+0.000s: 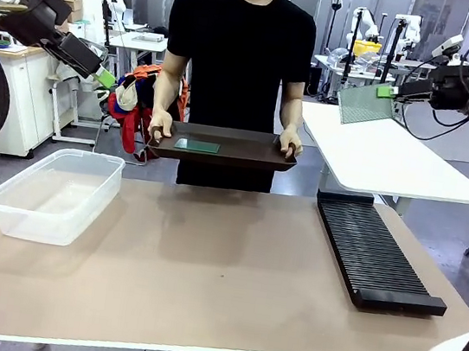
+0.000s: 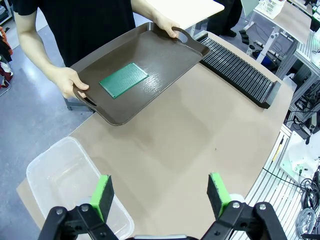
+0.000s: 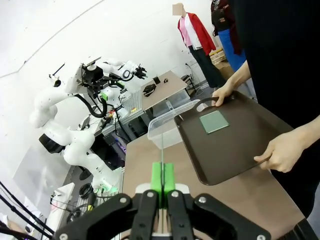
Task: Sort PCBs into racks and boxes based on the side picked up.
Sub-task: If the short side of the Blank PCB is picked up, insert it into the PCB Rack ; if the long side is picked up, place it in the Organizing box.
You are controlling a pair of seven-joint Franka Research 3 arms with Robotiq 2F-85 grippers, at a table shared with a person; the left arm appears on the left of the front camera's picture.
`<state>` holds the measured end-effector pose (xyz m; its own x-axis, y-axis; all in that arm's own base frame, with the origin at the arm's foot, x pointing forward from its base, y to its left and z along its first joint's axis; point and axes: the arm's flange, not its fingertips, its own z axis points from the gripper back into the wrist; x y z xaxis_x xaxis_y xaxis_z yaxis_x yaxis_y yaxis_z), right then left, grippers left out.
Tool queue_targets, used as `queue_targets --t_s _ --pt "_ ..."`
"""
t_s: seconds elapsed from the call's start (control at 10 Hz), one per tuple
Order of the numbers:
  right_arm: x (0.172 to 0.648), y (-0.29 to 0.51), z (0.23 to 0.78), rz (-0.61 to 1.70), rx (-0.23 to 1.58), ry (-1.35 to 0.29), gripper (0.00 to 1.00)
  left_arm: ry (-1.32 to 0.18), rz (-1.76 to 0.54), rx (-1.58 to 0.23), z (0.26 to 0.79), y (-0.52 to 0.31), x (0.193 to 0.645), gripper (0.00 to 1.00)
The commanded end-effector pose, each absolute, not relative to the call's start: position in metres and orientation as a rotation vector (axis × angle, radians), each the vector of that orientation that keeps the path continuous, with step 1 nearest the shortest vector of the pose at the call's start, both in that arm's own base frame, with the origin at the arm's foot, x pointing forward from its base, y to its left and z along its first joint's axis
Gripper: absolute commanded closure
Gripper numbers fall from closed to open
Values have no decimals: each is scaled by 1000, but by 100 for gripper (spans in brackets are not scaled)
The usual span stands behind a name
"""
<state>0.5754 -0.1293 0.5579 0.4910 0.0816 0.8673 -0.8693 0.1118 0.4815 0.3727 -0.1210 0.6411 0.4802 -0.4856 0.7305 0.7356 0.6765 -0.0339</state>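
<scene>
- Got tan bench (image 1: 218,295) spanning the front view, with a person standing at its far edge.
- See long black slotted rack (image 1: 376,252) lying on bench's right side, running from near to far.
- See clear tub (image 1: 44,223) sitting on bench's left side, well apart from rack.
- Spot dark brown tray (image 1: 219,158) held off the bench at its far edge, one hand (image 1: 160,124) on each end handle and roughly level in the front view.
- Count two green boards: flat PCB (image 1: 197,145) lying on tray, left of tray's middle, touching neither hand.
- Find raised PCB (image 1: 365,106) up in the air at upper right, beyond rack's far end and tilted, pinched at one edge.
- Read right fingers (image 3: 157,175) as clamped tight on raised PCB, with the board seen edge-on as a thin line between the green pads.
- Read left fingers (image 2: 102,195) as spread wide with nothing between them, hovering high over tub's side of the bench.
</scene>
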Motion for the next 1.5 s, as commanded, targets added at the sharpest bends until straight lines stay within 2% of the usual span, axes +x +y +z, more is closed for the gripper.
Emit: queue_targets --t_s 0.0,0.3,0.5,0.7,0.9,1.0,1.2,1.3,1.4 --pt "574 -136 558 810 1261 -804 98 -751 -768 -379 639 -119 372 0" --pt "601 -168 544 1111 1320 -787 98 -751 -768 -379 639 -119 372 0" --pt "624 -193 529 1331 1251 -916 98 -751 -768 -379 639 -119 372 0" --pt "641 -213 512 1485 1270 -1015 98 -751 -768 -379 639 -119 372 0" --pt "643 -231 481 1424 1202 -1112 98 -751 -768 -379 639 -119 372 0" --pt "645 -239 468 1405 1139 -1109 98 -751 -768 -379 639 -119 372 0" --pt "645 -250 449 1275 1157 -1094 98 -751 -768 -379 639 -119 372 0" --pt "639 -246 458 1378 1167 -1110 98 -751 -768 -379 639 -119 372 0" --pt "639 -246 458 1378 1167 -1110 98 -751 -768 -379 639 -119 372 0"
